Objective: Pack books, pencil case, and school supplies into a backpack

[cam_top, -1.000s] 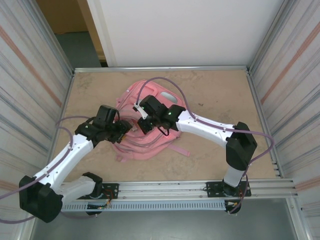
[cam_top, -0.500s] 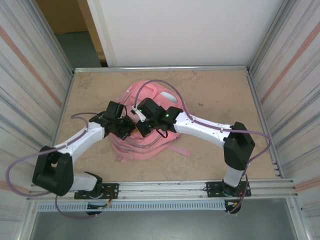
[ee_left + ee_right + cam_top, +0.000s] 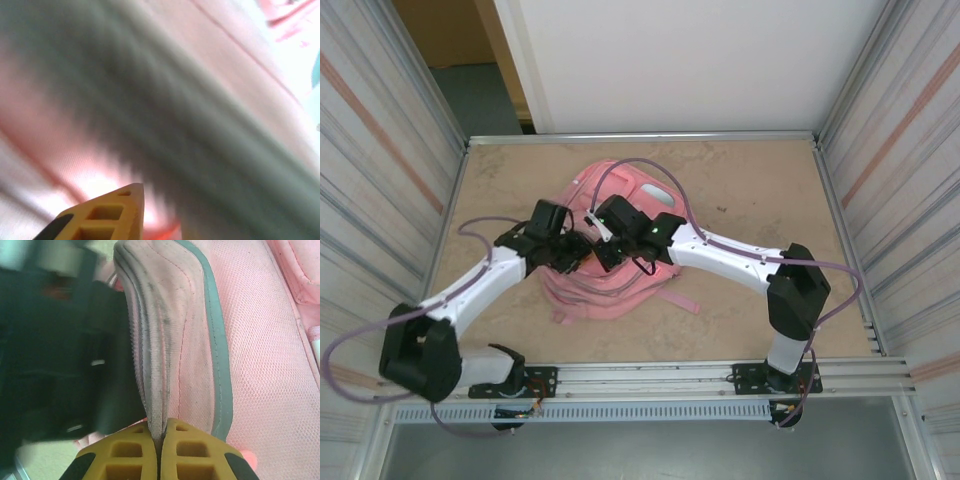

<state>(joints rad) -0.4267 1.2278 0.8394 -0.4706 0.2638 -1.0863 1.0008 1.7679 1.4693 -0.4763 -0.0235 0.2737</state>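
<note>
A large pink fabric backpack point(image 3: 620, 292) lies flat near the middle of the pale, stone-patterned table point(image 3: 760, 190). Both sets of jaws are over its left half, close together and facing each other across it.

The white-and-black right arm point(image 3: 730, 255) reaches in from the right. In its wrist view the right jaws are clenched on the backpack point(image 3: 260, 340). The two yellow pads point(image 3: 125, 457) are pressed together on a thin, upright fold of soiled pale pink cloth that rises straight out from between them. A grey-green band point(image 3: 220, 360) runs along the fold just right of the jaws, with pink mesh fabric beyond it. To the left of the jaws, close against the fold, is the dark, blurred body of the left arm's wrist.

The white-and-black left arm point(image 3: 480, 285) comes in from the left, with the left jaws low over the backpack's left edge, directly opposite the right jaws. Its wrist view is badly blurred. It shows one yellow pad tip point(image 3: 107, 212) at the bottom edge, with pink cloth point(image 3: 50, 130) and a broad grey streak right up against it. I cannot tell whether the left jaws are released or clenched on anything.

A pink strap point(image 3: 682, 301) trails on the table on the near side of both jaws.
</note>
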